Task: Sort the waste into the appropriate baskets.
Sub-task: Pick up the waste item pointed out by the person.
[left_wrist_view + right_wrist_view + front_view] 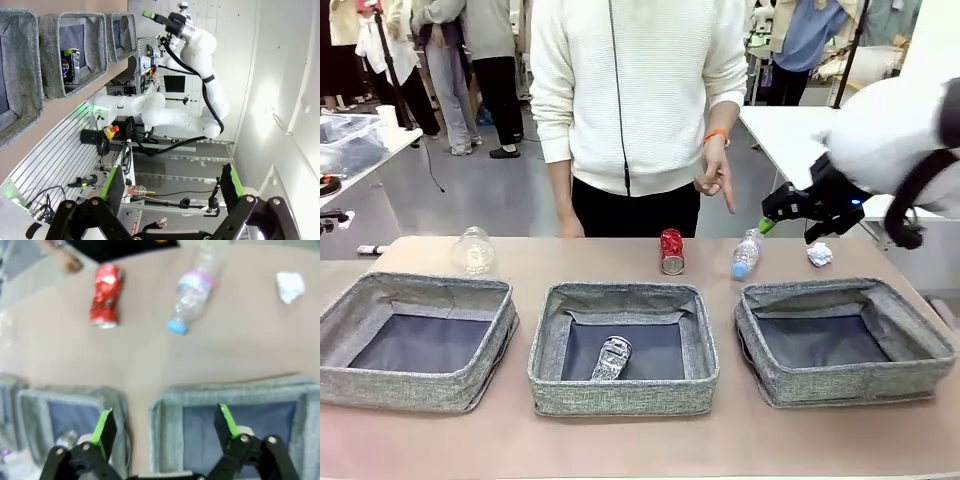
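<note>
**Four pieces loose on table, one binned**

Crushed black-silver can lies in the mid basket. Beyond the baskets on the tabletop, L to R: clear crumpled container, red soda can, plastic bottle w/ blue cap toward the robot, paper ball. Left basket & right basket flank the mid one.

R gripper has jaws wide apart w/ nothing btw them. It hovers over the right-basket end of the table, bottle near. L gripper is spread wide too, empty, aimed off sideways from the table.

Handling, my guess:
- **Bottle:** likeliest pick. Light, thin-walled, smooth, so it'll roll & dent. Take it across the body mid-length, not the tapered neck.
- **Red can:** dented, light, fairly stiff. Grip across the waist.
- **Container:** flimsy, springy.
- **Paper ball:** featherweight, squashes, so close right down.
</note>
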`<state>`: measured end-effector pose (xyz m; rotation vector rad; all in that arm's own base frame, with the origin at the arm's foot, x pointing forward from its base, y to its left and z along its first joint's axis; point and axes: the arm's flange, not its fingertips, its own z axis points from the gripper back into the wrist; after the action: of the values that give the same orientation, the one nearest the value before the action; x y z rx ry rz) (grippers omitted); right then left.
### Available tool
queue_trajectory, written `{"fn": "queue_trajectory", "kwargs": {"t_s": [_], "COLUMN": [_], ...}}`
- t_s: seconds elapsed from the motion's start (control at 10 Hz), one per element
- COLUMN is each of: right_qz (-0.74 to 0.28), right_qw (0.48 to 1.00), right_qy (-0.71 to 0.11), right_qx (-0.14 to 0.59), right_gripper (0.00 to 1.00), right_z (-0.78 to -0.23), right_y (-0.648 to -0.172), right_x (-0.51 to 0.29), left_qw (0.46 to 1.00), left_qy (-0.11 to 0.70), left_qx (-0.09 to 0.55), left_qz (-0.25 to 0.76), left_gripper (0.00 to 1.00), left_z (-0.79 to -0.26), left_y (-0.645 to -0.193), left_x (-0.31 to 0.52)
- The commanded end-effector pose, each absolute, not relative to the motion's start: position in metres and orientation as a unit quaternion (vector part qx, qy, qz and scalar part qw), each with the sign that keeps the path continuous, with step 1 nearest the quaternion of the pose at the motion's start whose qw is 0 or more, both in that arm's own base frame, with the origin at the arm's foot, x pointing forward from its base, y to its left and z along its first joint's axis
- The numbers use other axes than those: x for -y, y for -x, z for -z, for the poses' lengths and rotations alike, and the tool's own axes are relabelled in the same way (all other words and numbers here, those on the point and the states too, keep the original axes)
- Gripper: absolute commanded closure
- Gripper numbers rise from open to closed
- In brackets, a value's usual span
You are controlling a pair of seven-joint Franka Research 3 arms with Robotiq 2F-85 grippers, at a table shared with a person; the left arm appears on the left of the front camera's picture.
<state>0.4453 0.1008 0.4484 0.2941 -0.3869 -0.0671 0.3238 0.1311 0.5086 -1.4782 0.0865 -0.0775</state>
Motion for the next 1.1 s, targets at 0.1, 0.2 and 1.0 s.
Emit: {"fn": "queue_trajectory", "kwargs": {"t_s": [0.1, 0.2, 1.0], "right_qz": [0.093, 0.112, 0.184], "right_qw": [0.986, 0.987, 0.976], "right_qy": [-0.079, -0.066, -0.037], "right_qx": [0.114, 0.098, 0.111], "right_gripper": [0.0, 0.0, 0.0], "right_z": [-0.437, -0.424, -0.329], "right_y": [-0.534, -0.557, -0.63], "right_x": [-0.115, -0.113, -0.115], "left_qw": [0.736, 0.736, 0.736], "left_qy": [0.676, 0.676, 0.676], "left_qx": [-0.032, -0.032, -0.032], "left_qz": [0.037, 0.037, 0.037], "left_gripper": [0.0, 0.0, 0.0], "left_z": [-0.511, -0.511, -0.511], "left_y": [-0.324, -0.324, -0.324], "left_x": [-0.13, -0.13, -0.13]}}
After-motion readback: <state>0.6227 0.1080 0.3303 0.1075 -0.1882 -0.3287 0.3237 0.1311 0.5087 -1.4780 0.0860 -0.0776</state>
